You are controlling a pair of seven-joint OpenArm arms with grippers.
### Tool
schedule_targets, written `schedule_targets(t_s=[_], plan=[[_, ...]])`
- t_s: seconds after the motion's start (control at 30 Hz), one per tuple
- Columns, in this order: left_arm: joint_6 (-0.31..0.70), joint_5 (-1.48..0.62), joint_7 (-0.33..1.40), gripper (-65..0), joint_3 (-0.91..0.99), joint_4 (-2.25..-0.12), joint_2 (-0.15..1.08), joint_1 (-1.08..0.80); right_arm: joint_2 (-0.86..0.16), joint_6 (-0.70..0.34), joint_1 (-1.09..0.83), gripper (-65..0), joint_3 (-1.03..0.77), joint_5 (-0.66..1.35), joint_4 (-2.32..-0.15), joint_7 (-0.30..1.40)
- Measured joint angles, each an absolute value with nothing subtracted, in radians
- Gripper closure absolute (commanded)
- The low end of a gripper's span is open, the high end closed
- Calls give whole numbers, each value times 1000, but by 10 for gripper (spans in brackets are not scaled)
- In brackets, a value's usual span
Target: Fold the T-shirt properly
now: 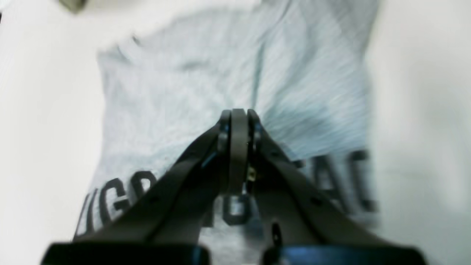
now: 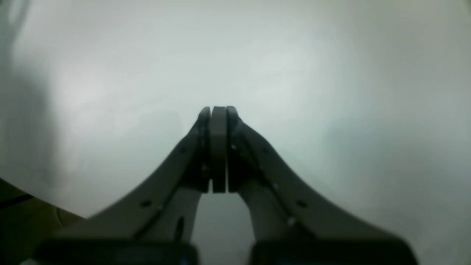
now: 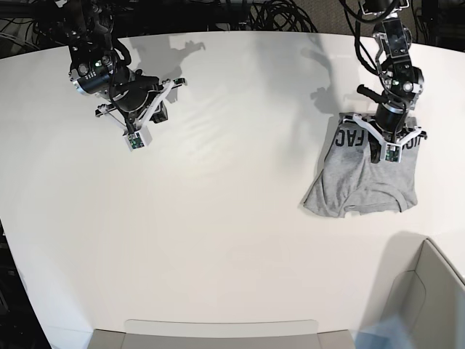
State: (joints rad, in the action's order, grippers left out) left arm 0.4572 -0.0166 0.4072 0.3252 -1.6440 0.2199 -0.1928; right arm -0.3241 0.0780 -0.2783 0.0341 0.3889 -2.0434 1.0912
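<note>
The heather-grey T-shirt (image 3: pixel 360 190) lies partly folded on the right side of the white table, with black block lettering showing at its far end. In the left wrist view the T-shirt (image 1: pixel 184 92) is blurred and fills the middle, lettering nearest the camera. My left gripper (image 1: pixel 238 112) is shut, with no cloth seen between its fingers, and hovers over the lettered end of the shirt (image 3: pixel 383 147). My right gripper (image 2: pixel 219 108) is shut and empty over bare table at the far left (image 3: pixel 151 113), well away from the shirt.
A grey bin (image 3: pixel 429 291) stands at the front right corner, close to the shirt. A pale tray edge (image 3: pixel 218 333) runs along the front. Cables (image 3: pixel 276 14) lie behind the table. The table edge (image 2: pixel 33 200) shows at the lower left of the right wrist view.
</note>
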Motion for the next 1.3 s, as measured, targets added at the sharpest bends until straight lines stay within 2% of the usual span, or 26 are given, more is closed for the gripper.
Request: schedule_targets(t_s=[0.3,0.53,0.77,0.9,1.07,1.2,1.3], plan=[[457,-10,412,0,432,-1818,105,-282,-323,78,-345,0,34,390,-2052,1084],[459,-14,410,0,438,-1966,51,-493,-326,78,-521,0,35,389,-2053,1084],[461,-11,421,0,440,-1985,16,-646,-329,78,-674,0,30,390,-2055,1077],[458,-10,519,0,442,-1986,15,-671,-355,79,-746,0,28,385,-2055,1077],[468,-26,530,0,447,-2009,-12,-742,-354,78,-844,0,22,390,-2056,1069],[461,-10,534,0,498,-2015,-30,-788,-358,82,-969,0,-35,383,-2056,940],[561,-10,537,0,550,-2015,-71,-818,-361,78,-1071,0,-62,395,-2056,825]])
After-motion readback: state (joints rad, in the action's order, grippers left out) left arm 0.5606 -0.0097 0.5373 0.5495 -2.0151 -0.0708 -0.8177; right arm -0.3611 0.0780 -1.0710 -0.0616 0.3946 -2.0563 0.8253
